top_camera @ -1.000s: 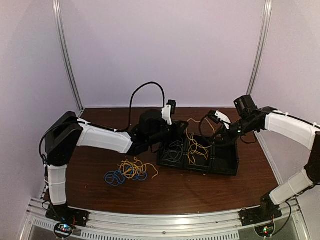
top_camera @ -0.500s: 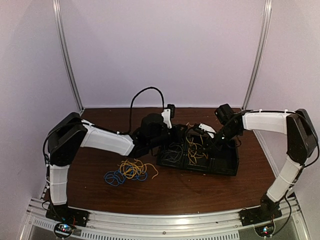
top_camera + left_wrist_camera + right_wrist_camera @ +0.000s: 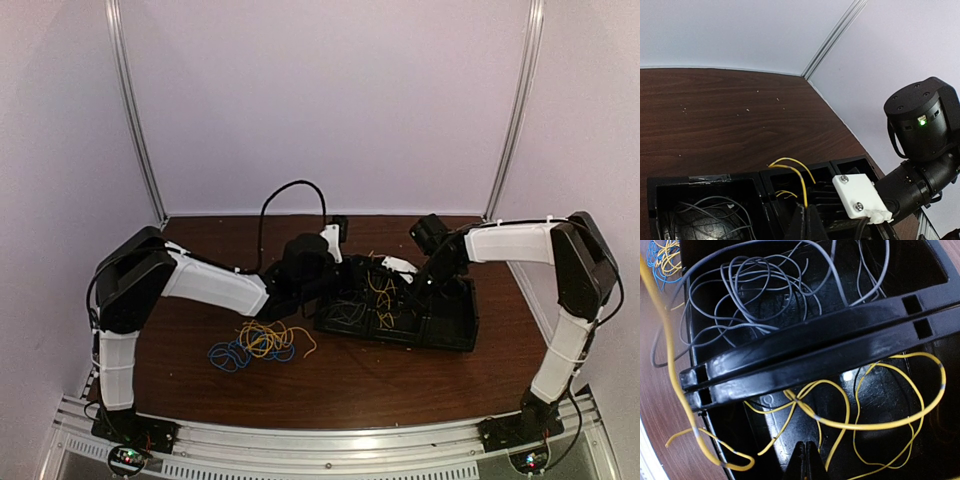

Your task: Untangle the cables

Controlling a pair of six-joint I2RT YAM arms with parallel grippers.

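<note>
The cables lie in two places. A yellow and blue bundle (image 3: 260,342) rests on the table left of the black tray (image 3: 440,335). Grey cables (image 3: 347,310) (image 3: 765,290) fill the tray's left compartment, and yellow cables (image 3: 383,298) (image 3: 880,420) loop in the middle one. My left gripper (image 3: 358,278) (image 3: 807,212) hangs over the tray's far side, shut on a yellow cable (image 3: 801,180) that arcs up from its tips. My right gripper (image 3: 392,285) (image 3: 806,450) is low inside the middle compartment, shut, with a thin yellow strand running down into its tips.
The tray's black divider (image 3: 805,355) crosses just ahead of the right fingers. The right arm's wrist (image 3: 922,125) and its white plate (image 3: 857,196) sit close to the left gripper. A thick black arm cable (image 3: 290,195) arches behind. Walls enclose the table.
The right arm has come down and leftward from above the tray into its middle compartment, and the lifted yellow strands have sunk with it. The left arm has shifted only slightly.
</note>
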